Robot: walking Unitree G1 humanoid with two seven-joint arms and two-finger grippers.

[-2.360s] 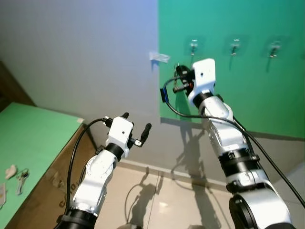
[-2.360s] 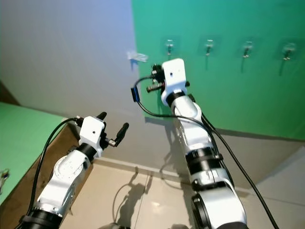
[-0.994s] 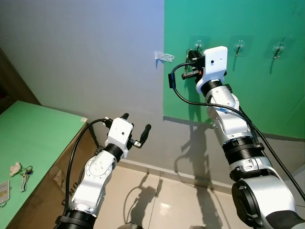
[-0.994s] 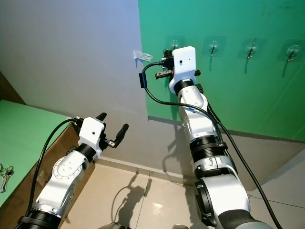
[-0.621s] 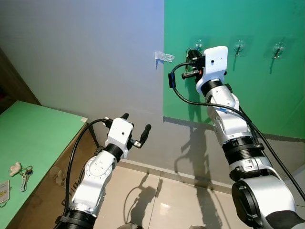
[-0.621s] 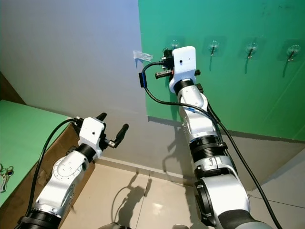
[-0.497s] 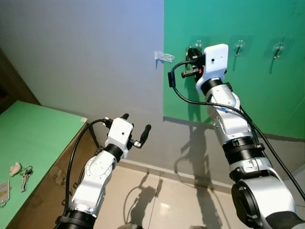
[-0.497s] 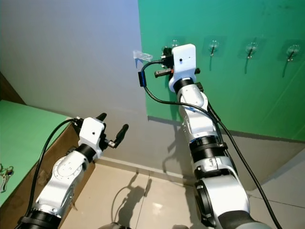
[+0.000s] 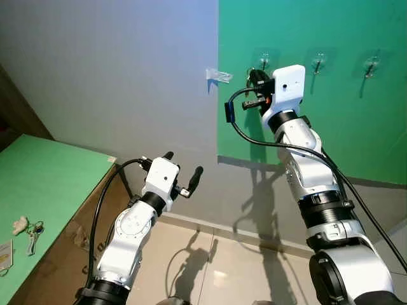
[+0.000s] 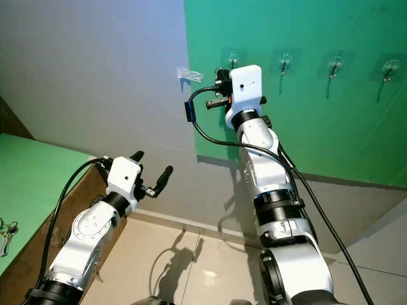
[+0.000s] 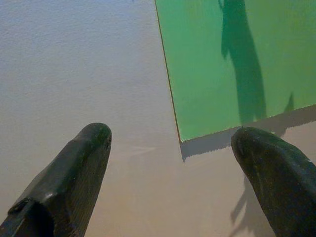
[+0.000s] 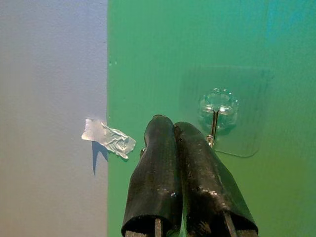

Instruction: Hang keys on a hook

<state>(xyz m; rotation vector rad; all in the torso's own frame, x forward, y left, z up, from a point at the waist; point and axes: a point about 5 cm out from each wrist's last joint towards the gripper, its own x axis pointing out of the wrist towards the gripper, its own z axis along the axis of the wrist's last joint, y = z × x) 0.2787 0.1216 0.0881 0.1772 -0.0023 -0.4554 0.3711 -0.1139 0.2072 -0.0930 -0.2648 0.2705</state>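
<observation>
Right wrist view: right gripper (image 12: 180,129) clenched, keys held, tips just beside the hook (image 12: 214,124); left gripper (image 11: 173,163) spread, idle; judged: approach the prong slowly.

Both eye views look forward from the head at the wall, sharing the green panel (image 9: 305,95), its row of hooks and both arms. The left wrist view faces the panel's lower corner (image 11: 178,139) from some way off. The right wrist view sits close to one hook (image 12: 215,121), perhaps the leftmost, beside a scrap of tape (image 12: 108,138).
</observation>
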